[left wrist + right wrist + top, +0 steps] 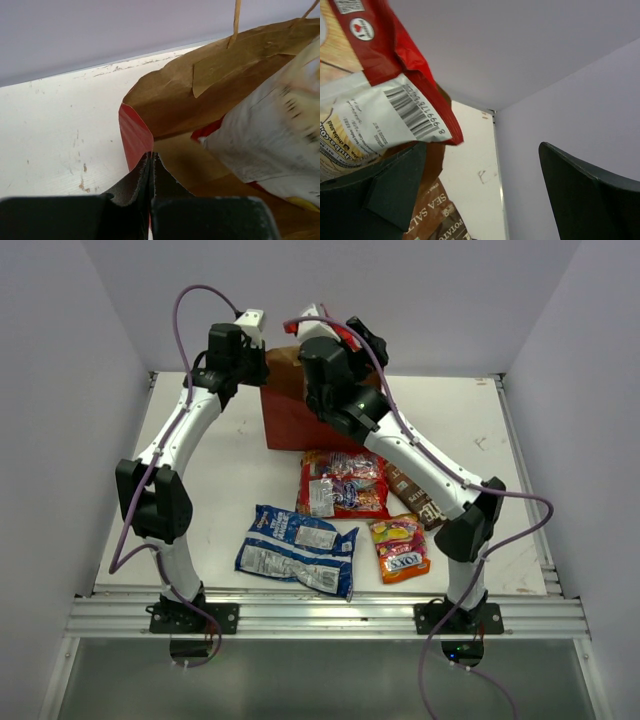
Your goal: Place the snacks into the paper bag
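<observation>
The paper bag stands at the back of the table, red side toward me. My left gripper is shut on its left top edge; the left wrist view shows the jaws pinched on the red-and-kraft rim. My right gripper is open over the bag's mouth. The white-yellow-red packet hangs at the mouth and lies against the left finger in the right wrist view; it also shows in the left wrist view. The red candy bag, blue-white packet, small orange-yellow-pink bag and brown chip bag lie on the table.
The table's right edge strip and the lilac side wall are well away from my right gripper. The back wall stands just behind the bag. The bag's thin handles stick up.
</observation>
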You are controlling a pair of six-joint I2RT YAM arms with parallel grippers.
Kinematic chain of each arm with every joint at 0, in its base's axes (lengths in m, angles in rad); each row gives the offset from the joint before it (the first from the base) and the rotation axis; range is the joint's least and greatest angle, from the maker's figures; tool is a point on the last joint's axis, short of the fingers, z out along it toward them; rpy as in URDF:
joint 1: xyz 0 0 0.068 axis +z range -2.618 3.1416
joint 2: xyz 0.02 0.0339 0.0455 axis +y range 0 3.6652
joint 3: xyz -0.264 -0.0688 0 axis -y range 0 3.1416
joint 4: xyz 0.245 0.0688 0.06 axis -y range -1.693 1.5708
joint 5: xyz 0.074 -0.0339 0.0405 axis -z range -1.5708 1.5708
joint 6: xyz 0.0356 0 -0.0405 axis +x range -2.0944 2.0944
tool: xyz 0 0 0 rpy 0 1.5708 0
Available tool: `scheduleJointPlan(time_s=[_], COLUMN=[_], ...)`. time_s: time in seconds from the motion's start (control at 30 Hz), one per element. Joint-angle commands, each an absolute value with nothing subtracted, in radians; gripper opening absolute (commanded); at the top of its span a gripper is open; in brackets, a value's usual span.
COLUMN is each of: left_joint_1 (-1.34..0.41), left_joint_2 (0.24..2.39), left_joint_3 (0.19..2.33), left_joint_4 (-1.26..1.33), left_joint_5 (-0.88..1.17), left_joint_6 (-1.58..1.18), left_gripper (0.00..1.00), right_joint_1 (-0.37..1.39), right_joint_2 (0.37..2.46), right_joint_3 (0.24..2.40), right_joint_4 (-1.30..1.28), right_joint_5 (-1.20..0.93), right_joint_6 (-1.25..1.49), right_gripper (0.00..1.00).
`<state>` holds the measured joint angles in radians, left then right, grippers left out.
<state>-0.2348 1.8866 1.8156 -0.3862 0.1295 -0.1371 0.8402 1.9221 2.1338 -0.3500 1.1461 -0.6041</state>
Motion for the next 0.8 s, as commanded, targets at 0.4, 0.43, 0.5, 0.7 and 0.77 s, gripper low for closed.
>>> scheduleJointPlan(time_s=[0.4, 0.43, 0.5, 0.7, 0.77], left_joint_1=[-0.224, -0.224, -0.224, -0.224, -0.224], left_joint_2=[1.844, 1.844, 1.845, 1.833, 1.832], left_joint_3=[1.825, 1.825, 1.825, 1.822, 1.821], left_joint_4=[-0.390, -0.388, -0.390, -0.391, -0.393], left_joint_5=[0.137, 0.137, 0.138, 0.129, 0.123], left_joint_6=[-0.120, -0.120, -0.120, -0.118, -0.117], left_gripper=[0.00, 0.00, 0.00, 0.00, 0.00], right_joint_1=[0.830, 0.830, 0.827, 0.827, 0.825], right_joint_2=[1.913, 1.863, 1.798, 1.514, 1.435], right_joint_3=[2.126, 2.122, 2.092, 1.736, 1.519], right_joint_4=[-0.736, -0.732, -0.739, -0.772, -0.703], right_joint_5=[0.934, 0.930, 0.890, 0.572, 0.519], right_joint_6=[-0.227, -0.210, -0.134, 0.177, 0.244], right_gripper=[0.99, 0.99, 0.99, 0.99, 0.99])
